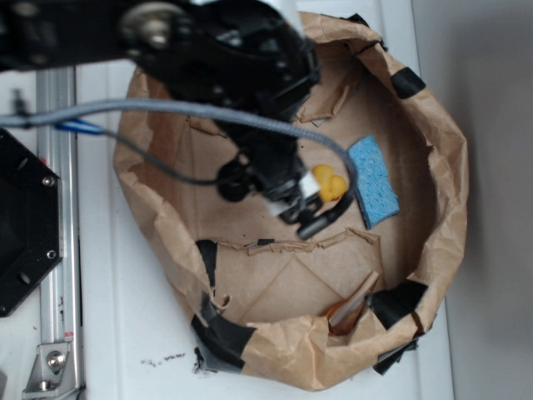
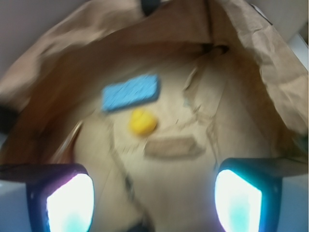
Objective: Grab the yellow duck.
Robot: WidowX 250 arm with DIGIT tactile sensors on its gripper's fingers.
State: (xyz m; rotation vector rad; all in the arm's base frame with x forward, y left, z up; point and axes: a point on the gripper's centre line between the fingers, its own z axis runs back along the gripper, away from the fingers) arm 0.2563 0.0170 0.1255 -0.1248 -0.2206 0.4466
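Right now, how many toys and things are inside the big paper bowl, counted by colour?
Yellow: 1, the yellow duck
Blue: 1, the blue sponge
Brown: 1, the wood piece by the paper wall
Total: 3
The gripper hangs open above them and is not counted.

White table (image 1: 141, 333) bears a brown paper basin (image 1: 433, 250).
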